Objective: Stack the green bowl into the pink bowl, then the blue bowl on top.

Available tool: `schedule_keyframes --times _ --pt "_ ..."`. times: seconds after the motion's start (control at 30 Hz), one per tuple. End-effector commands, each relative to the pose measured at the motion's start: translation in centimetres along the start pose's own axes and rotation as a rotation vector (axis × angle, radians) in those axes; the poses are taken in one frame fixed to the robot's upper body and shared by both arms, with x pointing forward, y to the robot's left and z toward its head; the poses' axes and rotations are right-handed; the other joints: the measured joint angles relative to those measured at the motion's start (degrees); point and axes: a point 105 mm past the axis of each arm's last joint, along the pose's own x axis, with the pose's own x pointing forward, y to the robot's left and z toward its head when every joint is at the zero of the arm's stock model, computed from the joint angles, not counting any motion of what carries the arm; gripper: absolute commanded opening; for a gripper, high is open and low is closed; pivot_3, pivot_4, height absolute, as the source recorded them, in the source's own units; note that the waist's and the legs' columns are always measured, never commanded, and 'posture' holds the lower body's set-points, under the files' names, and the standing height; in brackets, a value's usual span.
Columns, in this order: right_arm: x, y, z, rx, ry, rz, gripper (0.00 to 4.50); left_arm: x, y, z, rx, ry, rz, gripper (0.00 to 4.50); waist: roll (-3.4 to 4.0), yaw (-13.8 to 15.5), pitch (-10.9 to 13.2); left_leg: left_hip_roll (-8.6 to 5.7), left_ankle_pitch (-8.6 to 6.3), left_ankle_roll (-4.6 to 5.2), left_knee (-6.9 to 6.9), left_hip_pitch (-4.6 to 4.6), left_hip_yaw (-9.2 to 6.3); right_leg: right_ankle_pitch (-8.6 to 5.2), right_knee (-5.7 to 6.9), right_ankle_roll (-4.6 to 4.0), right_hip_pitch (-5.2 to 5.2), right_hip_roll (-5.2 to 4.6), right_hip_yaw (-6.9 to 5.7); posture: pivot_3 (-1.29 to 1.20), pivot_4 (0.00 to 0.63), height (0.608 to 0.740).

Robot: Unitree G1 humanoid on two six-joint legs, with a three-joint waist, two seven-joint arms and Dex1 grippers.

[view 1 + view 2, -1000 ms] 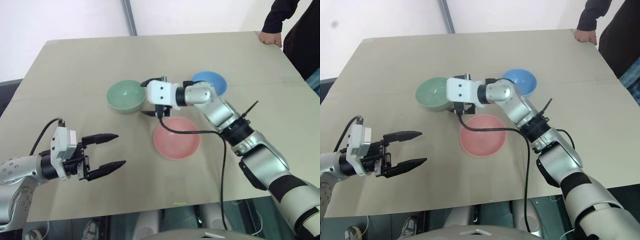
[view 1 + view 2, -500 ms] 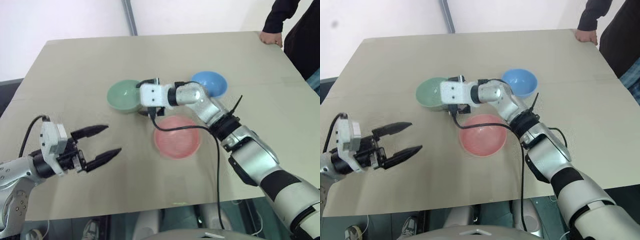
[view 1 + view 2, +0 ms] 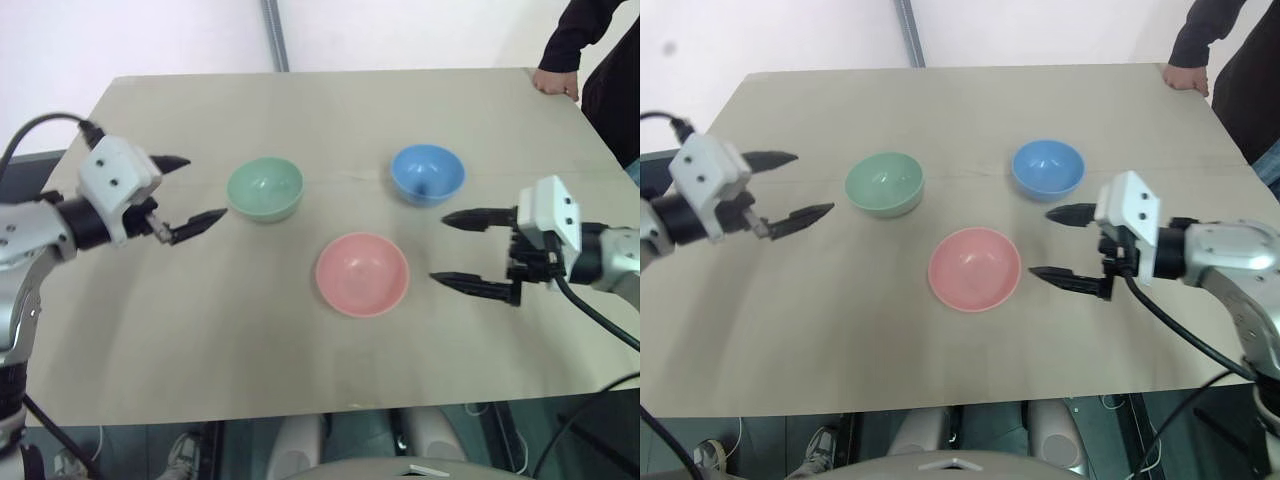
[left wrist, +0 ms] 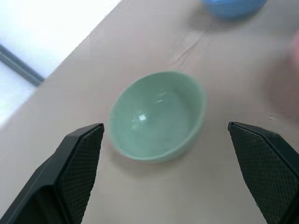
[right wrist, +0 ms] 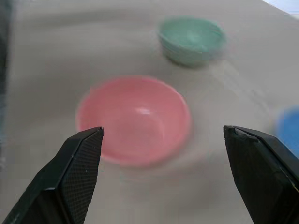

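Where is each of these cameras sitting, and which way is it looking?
Head views: both eyes look down over the table at the green bowl, pink bowl, blue bowl; both arms show.
Left wrist view: looks along the open left tool at the green bowl.
Right wrist view: looks along the open right tool at the pink bowl.
Both wrist views share the green bowl.

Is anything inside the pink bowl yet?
No. The pink bowl is empty, its inner bottom plainly visible. The green bowl and blue bowl sit apart on the table. Nothing covers its inside.
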Motion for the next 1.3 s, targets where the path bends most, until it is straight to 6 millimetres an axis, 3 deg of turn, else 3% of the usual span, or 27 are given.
schedule_keyframes --times 0.03,0.23,0.5,0.6,0.73,0.9,1.13,1.3 --pt "-1.0 -0.6 -0.2 -0.07 0.041 -0.107 4.44 1.1 -0.4 0.2 0.221 0.106 -0.128 4.5 0.0 0.09 0.0 -0.01 0.0 0.0 0.01 -0.05 -0.04 0.0 -0.08 0.0 0.0 0.01 -0.04 0.0 0.15 0.74" --pt "-0.8 -1.8 0.5 -0.122 -0.016 -0.221 4.44 4.5 -0.5 -0.1 0.335 0.198 -0.271 4.5 -0.03 0.25 0.02 -0.08 0.01 -0.02 0.06 -0.24 0.14 0.0 -0.19 0.0 -0.08 -0.06 0.09 0.0 0.15 0.74" --pt "0.3 -1.6 0.9 -0.132 -0.046 -0.236 4.44 7.6 -1.3 -1.0 0.414 0.293 -0.377 4.5 -0.06 0.18 0.04 -0.08 0.05 -0.08 0.13 -0.33 0.07 0.0 -0.21 0.0 -0.1 -0.05 0.02 0.0 0.15 0.74" --pt "0.7 -1.4 0.9 -0.133 -0.048 -0.234 4.5 8.2 -2.0 -1.5 0.462 0.314 -0.423 3.84 -0.07 0.15 0.04 -0.08 0.06 -0.09 0.13 -0.33 0.06 0.0 -0.2 0.0 -0.1 -0.05 0.02 0.0 0.15 0.74" --pt "0.7 -1.2 0.7 -0.129 -0.047 -0.238 4.5 8.6 -2.3 -1.7 0.469 0.327 -0.449 2.28 -0.07 0.2 0.04 -0.08 0.05 -0.08 0.15 -0.32 0.04 0.0 -0.17 0.0 -0.1 -0.05 0.0 0.0 0.15 0.74" --pt "0.7 -1.1 0.6 -0.124 -0.049 -0.242 4.5 8.7 -2.6 -2.6 0.486 0.347 -0.463 0.03 -0.07 0.22 0.04 -0.08 0.05 -0.08 0.21 -0.34 0.01 0.0 -0.16 0.0 -0.09 -0.05 -0.03 0.0 0.15 0.74" --pt "0.5 -1.0 0.0 -0.126 -0.04 -0.25 4.5 8.9 -2.8 -0.5 0.499 0.241 -0.466 0.03 -0.07 0.6 0.03 -0.08 0.05 -0.08 0.27 -0.36 -0.05 0.0 -0.14 0.0 -0.07 -0.05 -0.07 0.0 0.15 0.74" --pt "0.0 -0.9 0.1 -0.113 -0.044 -0.253 4.5 6.6 -4.7 5.8 0.521 -0.091 -0.644 0.03 -0.07 0.86 0.03 -0.07 0.08 -0.13 0.35 -0.43 -0.09 0.0 -0.13 0.0 -0.07 -0.06 -0.12 0.0 0.15 0.74"
